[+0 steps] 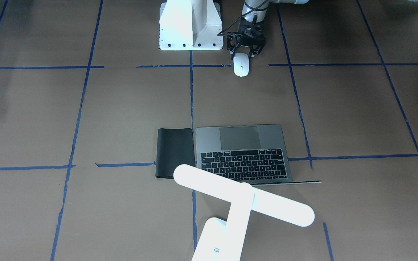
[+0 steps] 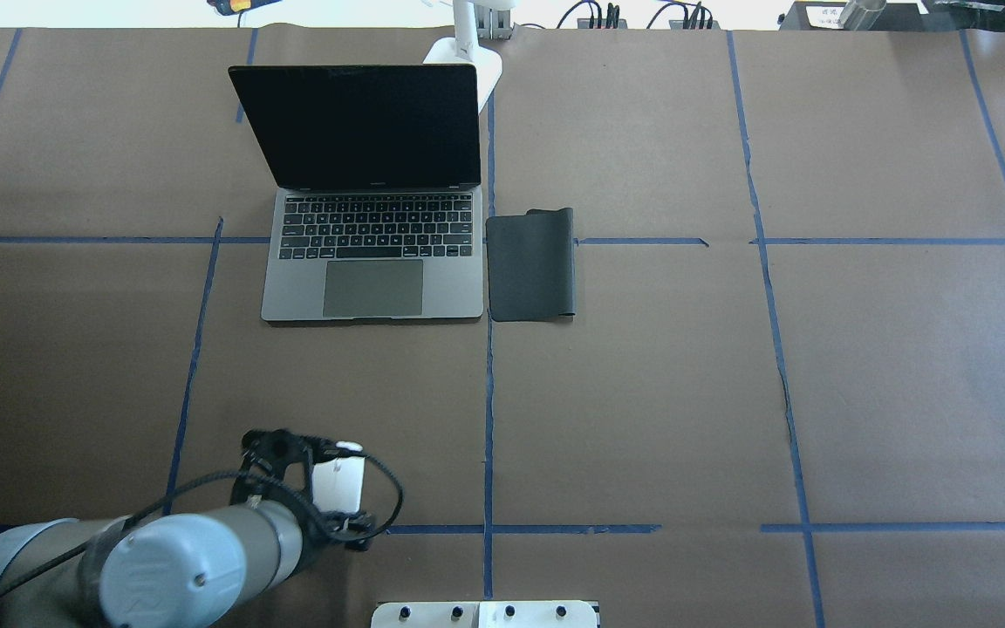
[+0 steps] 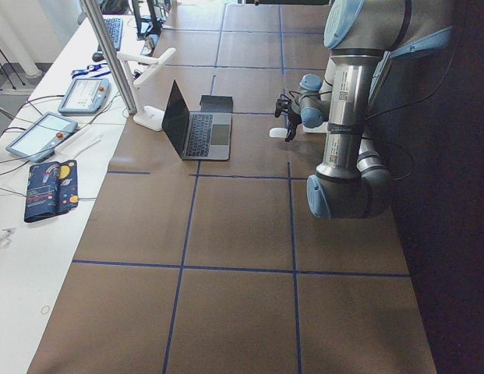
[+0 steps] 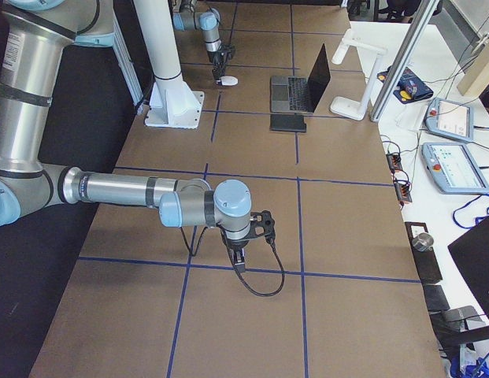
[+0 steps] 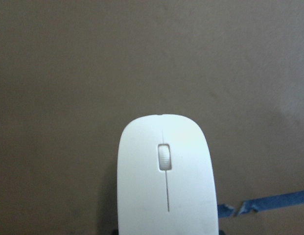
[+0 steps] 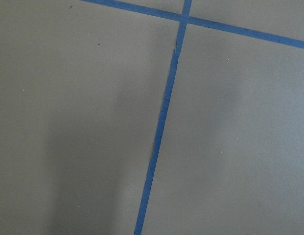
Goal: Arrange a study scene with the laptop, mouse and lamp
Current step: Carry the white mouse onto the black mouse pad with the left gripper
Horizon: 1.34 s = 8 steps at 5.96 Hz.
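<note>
The white mouse (image 1: 241, 65) is held just above the table near the robot's base, and my left gripper (image 1: 243, 55) is shut on its rear end. The mouse fills the lower middle of the left wrist view (image 5: 165, 181); in the overhead view (image 2: 338, 481) only part shows between the fingers. The grey laptop (image 2: 372, 270) stands open at the table's far side, screen up. The white lamp (image 1: 212, 185) stands behind it, its bar head over the laptop's back edge. My right gripper (image 4: 244, 253) hangs low over bare table far to the right; it is open.
A black mouse pad (image 2: 530, 264) lies right beside the laptop, on its right in the overhead view. The white bolt-holed pedestal (image 1: 191, 25) stands next to the left gripper. Blue tape lines (image 6: 161, 122) cross the brown table cover. Operator gear sits on the white bench (image 4: 449, 118) beyond.
</note>
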Each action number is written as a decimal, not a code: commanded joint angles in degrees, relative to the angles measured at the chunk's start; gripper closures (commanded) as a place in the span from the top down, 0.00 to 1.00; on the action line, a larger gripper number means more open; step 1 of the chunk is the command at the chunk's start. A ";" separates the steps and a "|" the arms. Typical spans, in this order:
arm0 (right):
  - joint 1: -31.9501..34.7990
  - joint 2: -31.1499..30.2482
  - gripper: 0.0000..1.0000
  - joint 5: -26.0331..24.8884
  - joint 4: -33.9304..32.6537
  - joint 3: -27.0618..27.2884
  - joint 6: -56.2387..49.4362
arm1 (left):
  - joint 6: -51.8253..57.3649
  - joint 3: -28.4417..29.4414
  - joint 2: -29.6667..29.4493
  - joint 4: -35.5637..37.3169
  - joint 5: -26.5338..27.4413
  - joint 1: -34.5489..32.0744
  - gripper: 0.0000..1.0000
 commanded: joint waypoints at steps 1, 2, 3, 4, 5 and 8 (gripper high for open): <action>0.00 -0.08 1.00 -0.09 0.00 -0.26 0.03 | 3.37 3.52 -13.27 8.69 -0.45 -7.06 0.00; 0.00 0.01 1.00 -0.09 0.00 -0.35 0.03 | 3.37 14.17 -23.34 8.53 -1.93 -10.23 0.00; 0.00 -0.08 1.00 -0.09 0.00 -0.35 0.03 | 3.37 25.07 -31.10 6.10 -4.47 -13.65 0.00; 0.00 -0.08 1.00 -0.09 -0.09 -0.35 0.12 | 3.64 39.27 -38.66 -0.98 -8.85 -17.43 0.00; 0.00 -0.08 1.00 0.00 -0.09 -0.35 0.03 | 7.47 54.03 -47.44 -4.53 -12.02 -20.16 0.00; -0.09 -0.17 1.00 0.00 -0.09 -0.35 0.12 | 7.95 68.31 -53.67 -11.42 -13.28 -20.89 0.13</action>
